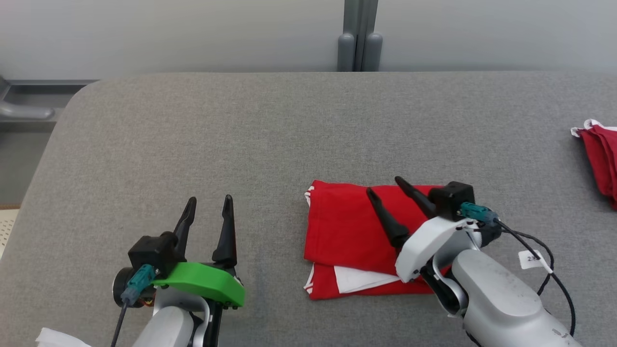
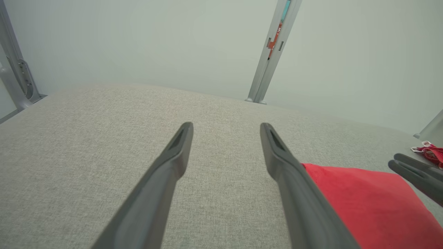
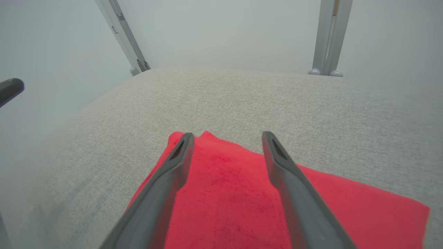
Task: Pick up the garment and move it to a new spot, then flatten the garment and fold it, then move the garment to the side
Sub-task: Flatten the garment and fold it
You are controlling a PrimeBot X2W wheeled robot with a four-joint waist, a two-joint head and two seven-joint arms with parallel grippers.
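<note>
The red garment (image 1: 347, 231) with white trim lies folded into a rectangle on the grey table (image 1: 241, 135), right of centre near the front. My right gripper (image 1: 384, 187) hovers over its right half, jaws open and nothing between them. From the right wrist, the fingers (image 3: 277, 162) spread above the red garment (image 3: 228, 193). My left gripper (image 1: 210, 201) stands open over bare table, well to the left of the cloth. Seen from the left wrist, the left gripper (image 2: 226, 128) holds nothing, and the garment (image 2: 363, 200) lies to its right.
Another red and white cloth (image 1: 600, 154) lies at the table's right edge, also seen as a small red cloth (image 2: 429, 152) far right. The table's rounded back-left corner (image 1: 91, 91) and a wall post (image 1: 359, 48) are behind. Open table stretches left and back.
</note>
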